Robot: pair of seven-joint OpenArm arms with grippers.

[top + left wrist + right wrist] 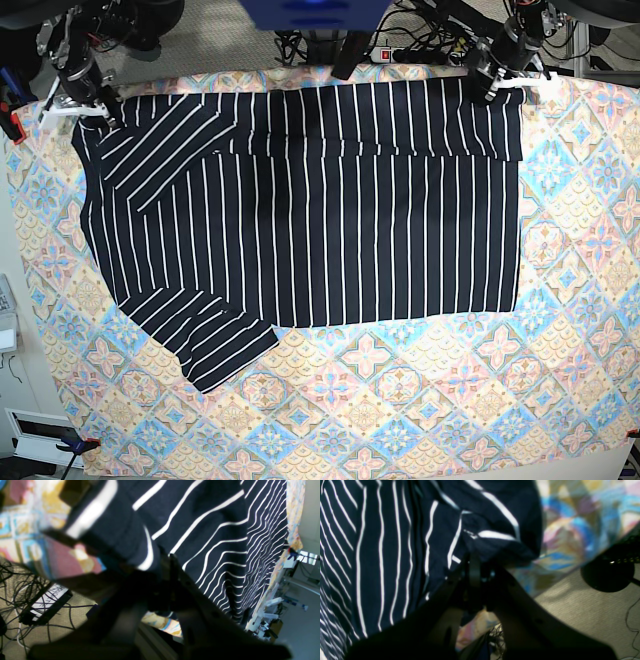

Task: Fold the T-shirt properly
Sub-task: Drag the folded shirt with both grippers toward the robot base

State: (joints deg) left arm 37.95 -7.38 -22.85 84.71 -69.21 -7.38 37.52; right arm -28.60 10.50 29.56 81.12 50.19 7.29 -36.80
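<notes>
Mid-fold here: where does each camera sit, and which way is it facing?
Base: overhead, looking down on the T-shirt and tablecloth; both arms at the top edge.
Left wrist: on the left arm, looking along the left hand, shut on the T-shirt.
Right wrist: on the right arm, looking along the right hand, likewise shut on it.
Shared: all show striped fabric over tablecloth.

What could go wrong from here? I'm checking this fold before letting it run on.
1. Both grippers, left and right, pinch only the T-shirt top edge; thin fabric could slip out.
2. The lower sleeve lies splayed on the tablecloth, so dragging may bunch it.
3. Uneven pulling would likely skew the fold.
</notes>
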